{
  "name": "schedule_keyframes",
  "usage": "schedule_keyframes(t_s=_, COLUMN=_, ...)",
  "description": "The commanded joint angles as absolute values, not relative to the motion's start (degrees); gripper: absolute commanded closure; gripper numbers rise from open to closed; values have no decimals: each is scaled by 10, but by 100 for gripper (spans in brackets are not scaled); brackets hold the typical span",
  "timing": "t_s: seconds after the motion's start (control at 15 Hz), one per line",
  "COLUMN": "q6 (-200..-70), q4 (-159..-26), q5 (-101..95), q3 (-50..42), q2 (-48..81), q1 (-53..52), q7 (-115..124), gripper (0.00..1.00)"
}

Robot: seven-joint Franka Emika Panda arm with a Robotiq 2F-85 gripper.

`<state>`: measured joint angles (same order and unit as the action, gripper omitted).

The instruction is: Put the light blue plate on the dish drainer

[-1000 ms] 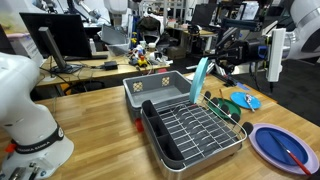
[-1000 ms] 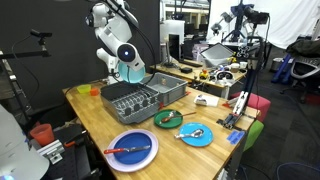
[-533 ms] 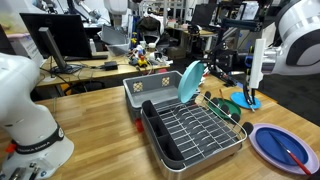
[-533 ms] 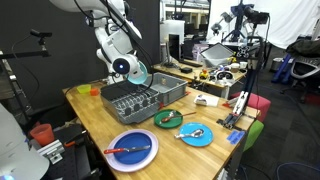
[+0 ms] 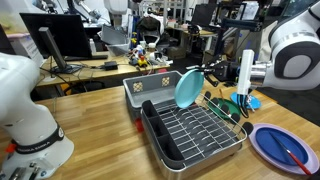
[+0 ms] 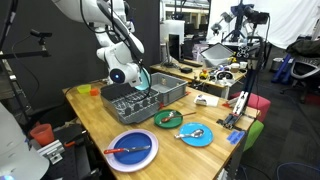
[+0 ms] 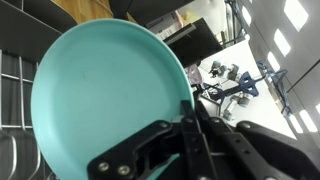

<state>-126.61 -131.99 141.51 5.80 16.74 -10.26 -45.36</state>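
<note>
Wrist view has my gripper (image 7: 190,112) clamped on the rim of the light blue plate (image 7: 105,100), which hangs tilted on edge in the air. The dish drainer (image 5: 195,132) lies below my hand. I judge it best to lower slowly and seat the plate's bottom edge between wires before letting go.

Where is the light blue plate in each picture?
Exterior view: the light blue plate is held up in the air, mid-picture, above the dish drainer.
Exterior view: small, left of the middle, above the dish drainer.
Wrist view: it fills most of the picture, with the gripper on its rim.
Shared landmark: the dish drainer; its wires show at the wrist view's left edge.
</note>
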Motion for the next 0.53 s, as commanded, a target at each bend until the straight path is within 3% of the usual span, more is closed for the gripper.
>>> schedule_keyframes(t_s=0.0, q6=-1292, q4=-1308, q5=1451, q3=53, q2=182, q1=-115, q7=-427, gripper=98)
schedule_keyframes(t_s=0.47, q6=-1304, q4=-1291, q5=1466, q3=50, q2=207, q1=-126, q7=-383, gripper=98)
